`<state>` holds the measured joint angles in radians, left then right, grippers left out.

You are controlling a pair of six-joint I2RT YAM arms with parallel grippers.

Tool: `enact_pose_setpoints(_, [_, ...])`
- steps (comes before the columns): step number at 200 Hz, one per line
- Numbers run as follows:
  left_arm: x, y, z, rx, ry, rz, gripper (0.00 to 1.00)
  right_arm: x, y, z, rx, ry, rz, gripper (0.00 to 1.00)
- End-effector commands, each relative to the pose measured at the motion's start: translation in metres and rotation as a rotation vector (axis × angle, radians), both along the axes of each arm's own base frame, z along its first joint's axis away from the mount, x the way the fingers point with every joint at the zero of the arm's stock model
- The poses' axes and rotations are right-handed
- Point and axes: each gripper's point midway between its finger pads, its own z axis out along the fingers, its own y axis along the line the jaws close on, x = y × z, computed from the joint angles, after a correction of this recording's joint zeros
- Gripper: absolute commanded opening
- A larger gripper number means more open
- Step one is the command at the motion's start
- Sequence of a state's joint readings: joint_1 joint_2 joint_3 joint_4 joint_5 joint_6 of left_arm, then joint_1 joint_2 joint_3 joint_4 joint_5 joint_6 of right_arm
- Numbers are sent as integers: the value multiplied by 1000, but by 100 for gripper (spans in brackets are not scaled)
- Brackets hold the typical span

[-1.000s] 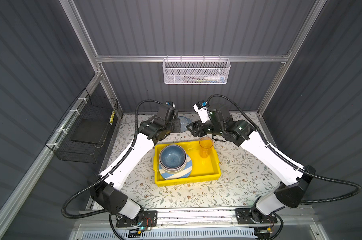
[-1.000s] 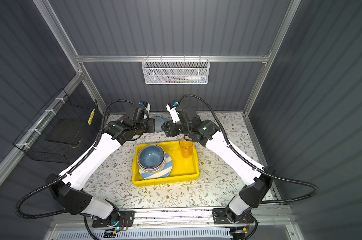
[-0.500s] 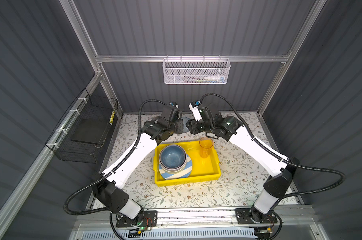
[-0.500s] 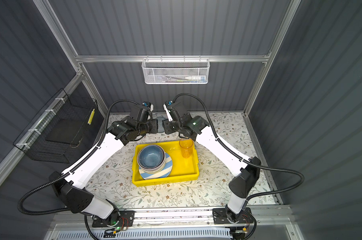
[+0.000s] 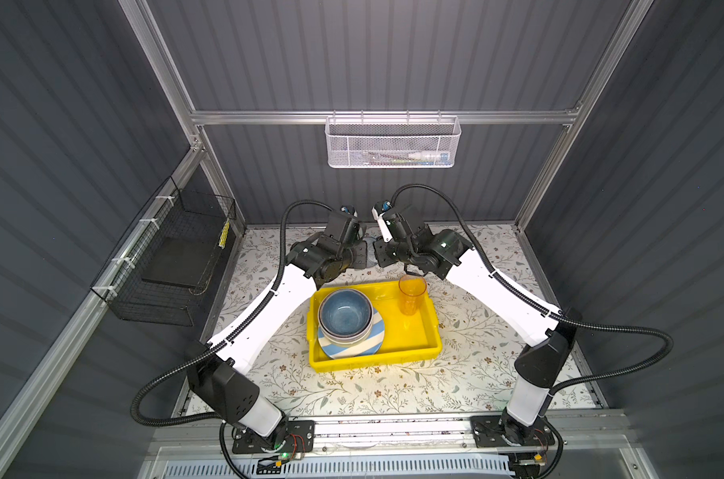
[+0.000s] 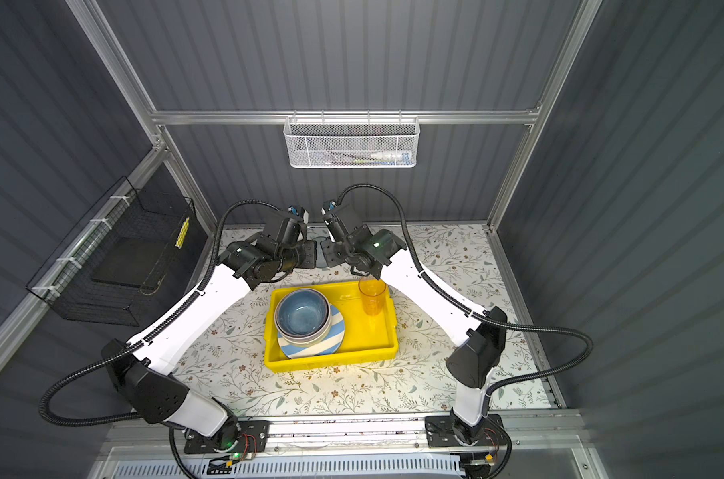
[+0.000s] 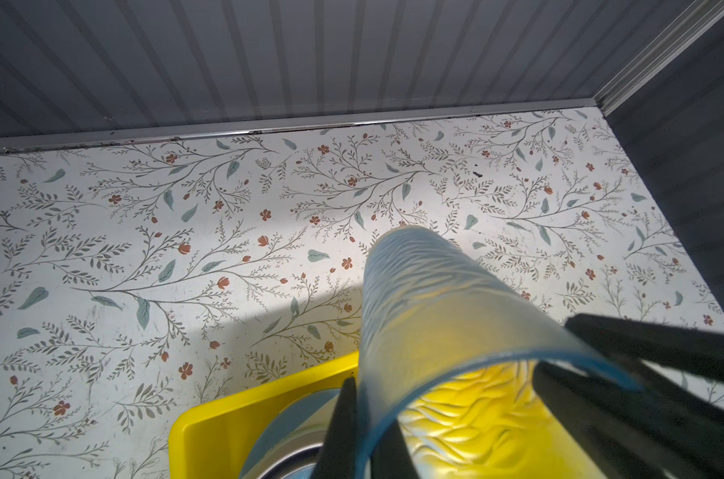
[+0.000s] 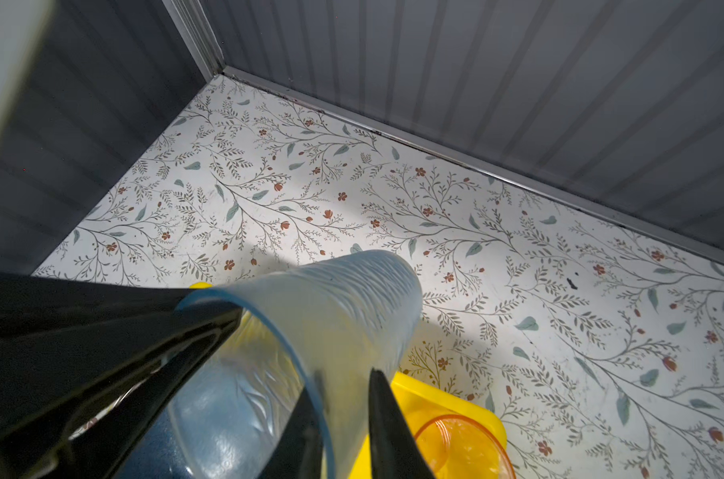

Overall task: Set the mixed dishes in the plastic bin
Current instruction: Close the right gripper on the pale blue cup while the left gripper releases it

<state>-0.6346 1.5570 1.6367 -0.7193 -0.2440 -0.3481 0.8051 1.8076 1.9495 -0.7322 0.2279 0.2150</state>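
- The plastic bin (image 5: pixel 376 361) sits mid-table and already holds most of what I can see, so I judge the job to be nearly finished.
- The blue-white striped plate (image 5: pixel 366 347) lies flat on the bin floor, on the side of my left arm.
- The nested bowls (image 5: pixel 345 315), a blue one inside a paler one, rest on that plate.
- An orange-looking tumbler (image 5: pixel 412 295) stands upright in the bin's far corner, on the side of my right arm.
- The blue tumbler (image 7: pixel 426 298) is the one dish I see outside the bin. It is held in the air, tipped over, just beyond the bin's far rim.
- My left gripper (image 7: pixel 364 419) is clamped tight on its rim wall, one finger inside and one outside.
- My right gripper (image 8: pixel 343 381) has its jaws drawn narrow astride the same rim, and I cannot tell if they have bitten.
- I spot no other dish on the floral tabletop (image 5: pixel 476 373), though the arms hide part of it.
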Motion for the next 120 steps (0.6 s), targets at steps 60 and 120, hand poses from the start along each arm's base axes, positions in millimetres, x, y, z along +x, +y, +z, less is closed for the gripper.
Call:
enact_pose_setpoints(60, [-7,-17,17,-73,-14,-76,9,1,-3,-22,-47,51,-14,2])
enact_pose_setpoints(120, [-20,-17,2,-104,29,-95,19,-2,-9,-17,-50,38,-18,0])
